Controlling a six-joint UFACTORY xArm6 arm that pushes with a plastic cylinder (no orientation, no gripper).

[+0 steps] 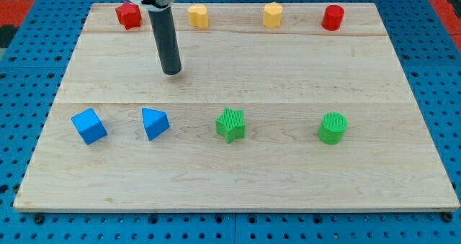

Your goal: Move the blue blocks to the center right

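Observation:
A blue cube (88, 125) lies near the view's left edge of the wooden board (288, 172). A blue triangular block (154, 123) lies to its right, apart from it. My tip (171, 72) stands on the board above the blue triangular block, well clear of both blue blocks and touching nothing.
A green star block (230, 124) and a green cylinder (333, 127) lie in the same row to the right. Along the top edge lie a red block (129, 16), a yellow block (197, 16), a yellow hexagonal block (272, 15) and a red cylinder (333, 18).

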